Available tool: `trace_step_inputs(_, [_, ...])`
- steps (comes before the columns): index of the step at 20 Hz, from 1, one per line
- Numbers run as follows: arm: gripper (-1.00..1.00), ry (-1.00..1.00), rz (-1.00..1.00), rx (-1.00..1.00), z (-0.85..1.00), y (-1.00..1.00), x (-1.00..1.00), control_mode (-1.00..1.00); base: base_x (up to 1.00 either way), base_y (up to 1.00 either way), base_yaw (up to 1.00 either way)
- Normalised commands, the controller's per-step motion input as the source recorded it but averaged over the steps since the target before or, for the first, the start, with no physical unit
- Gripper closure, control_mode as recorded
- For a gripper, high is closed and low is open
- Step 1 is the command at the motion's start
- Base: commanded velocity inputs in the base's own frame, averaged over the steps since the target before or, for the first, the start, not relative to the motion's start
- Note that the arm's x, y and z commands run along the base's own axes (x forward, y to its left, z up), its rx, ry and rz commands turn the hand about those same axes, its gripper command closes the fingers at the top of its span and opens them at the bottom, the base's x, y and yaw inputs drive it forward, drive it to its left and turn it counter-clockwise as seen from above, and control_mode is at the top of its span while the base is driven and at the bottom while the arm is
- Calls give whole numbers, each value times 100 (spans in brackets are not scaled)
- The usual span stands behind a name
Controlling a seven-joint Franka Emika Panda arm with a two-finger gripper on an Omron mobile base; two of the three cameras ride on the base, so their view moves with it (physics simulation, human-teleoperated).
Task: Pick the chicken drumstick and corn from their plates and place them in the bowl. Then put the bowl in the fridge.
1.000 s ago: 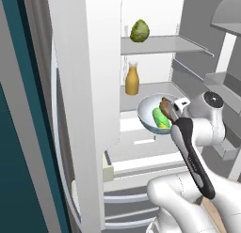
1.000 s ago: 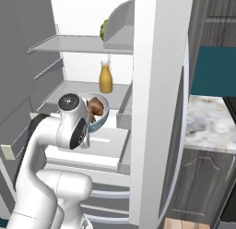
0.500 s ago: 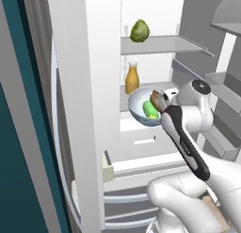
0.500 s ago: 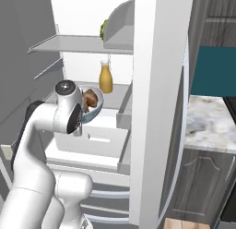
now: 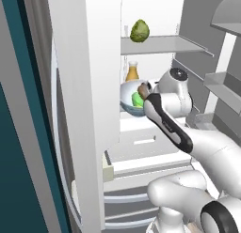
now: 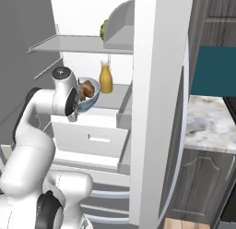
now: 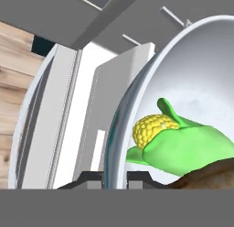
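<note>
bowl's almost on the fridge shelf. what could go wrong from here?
1. The bowl hangs tilted from a rim pinch by the gripper; the corn and drumstick might slide out.
2. The juice bottle stands just behind the bowl; pushing deeper may knock it.
3. The rim grip is thin, so touching the shelf may twist the bowl loose.

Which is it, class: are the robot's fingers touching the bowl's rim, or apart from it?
Touching. The hand view shows the fingers closed on either side of the bowl rim, with corn inside.
</note>
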Motion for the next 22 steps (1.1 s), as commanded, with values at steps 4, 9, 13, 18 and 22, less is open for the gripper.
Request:
trace_step_inputs(4, [100,0,0,0,-1,23,56,-100,0,0,0])
trace_step_inputs(9, [100,0,0,0,-4,17,49,-100,0,0,0])
trace_step_inputs(13, [100,0,0,0,-6,16,46,-100,0,0,0])
trace_step_inputs(18, [100,3,0,0,-19,12,29,-100,0,0,0])
trace_step_inputs(22, [100,4,0,0,-21,5,27,-100,0,0,0])
